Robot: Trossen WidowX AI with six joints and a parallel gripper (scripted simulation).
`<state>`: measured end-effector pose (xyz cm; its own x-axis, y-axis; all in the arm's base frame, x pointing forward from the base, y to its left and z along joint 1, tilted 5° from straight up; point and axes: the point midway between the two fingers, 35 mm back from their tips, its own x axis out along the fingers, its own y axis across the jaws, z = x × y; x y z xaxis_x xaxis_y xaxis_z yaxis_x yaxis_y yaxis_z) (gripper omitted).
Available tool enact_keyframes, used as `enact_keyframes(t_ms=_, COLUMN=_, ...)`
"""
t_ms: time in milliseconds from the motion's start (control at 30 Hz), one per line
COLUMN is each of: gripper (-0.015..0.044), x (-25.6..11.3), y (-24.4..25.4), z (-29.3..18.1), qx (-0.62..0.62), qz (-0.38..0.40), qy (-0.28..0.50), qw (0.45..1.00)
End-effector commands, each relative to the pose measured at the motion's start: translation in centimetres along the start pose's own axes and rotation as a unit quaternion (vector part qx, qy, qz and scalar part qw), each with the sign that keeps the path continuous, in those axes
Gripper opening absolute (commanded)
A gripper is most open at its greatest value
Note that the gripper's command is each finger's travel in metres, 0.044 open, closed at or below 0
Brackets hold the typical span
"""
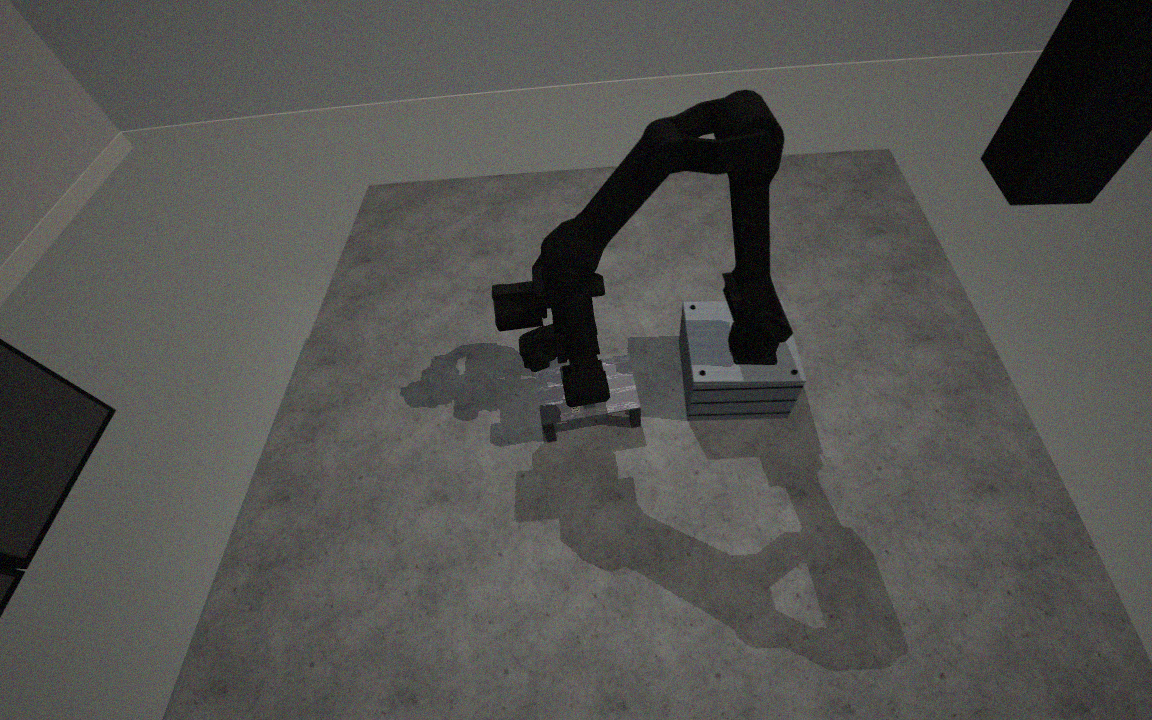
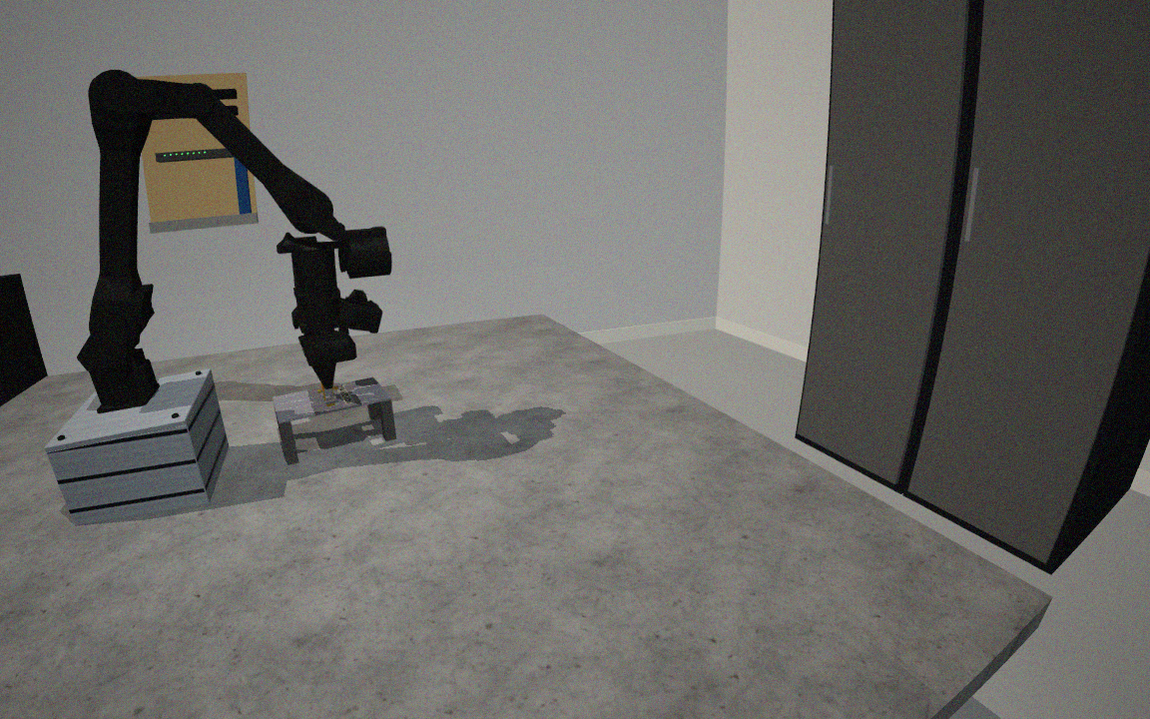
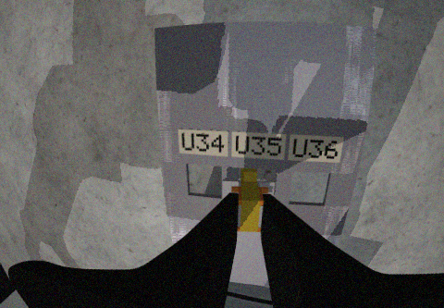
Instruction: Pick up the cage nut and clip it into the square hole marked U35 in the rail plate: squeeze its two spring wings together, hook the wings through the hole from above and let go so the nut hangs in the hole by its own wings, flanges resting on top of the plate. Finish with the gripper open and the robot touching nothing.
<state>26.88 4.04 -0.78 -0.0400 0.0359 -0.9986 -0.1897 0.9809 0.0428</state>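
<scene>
Cage nut (image 2: 319, 390) (image 3: 250, 206) between fingertips of end effector (image 1: 586, 402) (image 2: 327, 385) (image 3: 250, 203), which pinches it. Nut located at U35 hole of rail plate (image 1: 623, 394) (image 2: 297, 406) (image 3: 194, 114), below U35 label (image 3: 257, 145). Whether wings hooked, cannot tell.

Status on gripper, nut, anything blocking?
Gripper shut on nut. Nut at U35 hole, seating unclear. Nothing visibly in the way.

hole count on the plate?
3 square holes: one below the U34 label, one below U36, and the U35 one between them, mostly hidden by the nut. Any under the jaws would be hidden.
</scene>
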Motion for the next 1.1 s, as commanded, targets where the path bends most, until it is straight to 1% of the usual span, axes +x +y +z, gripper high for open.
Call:
enact_keyframes(t_ms=0, gripper=0.0025, x=-0.01, y=-0.03, z=0.12, qx=-0.001, qz=0.008, qy=-0.002, qw=1.0)
enact_keyframes(t_ms=367, gripper=0.0025, x=0.06, y=-0.19, z=0.12, qx=-0.001, qz=0.026, qy=-0.002, qw=1.0)
enact_keyframes(t_ms=1067, gripper=0.0025, x=0.04, y=-0.21, z=0.17, qx=-0.001, qz=0.028, qy=-0.002, qw=1.0)
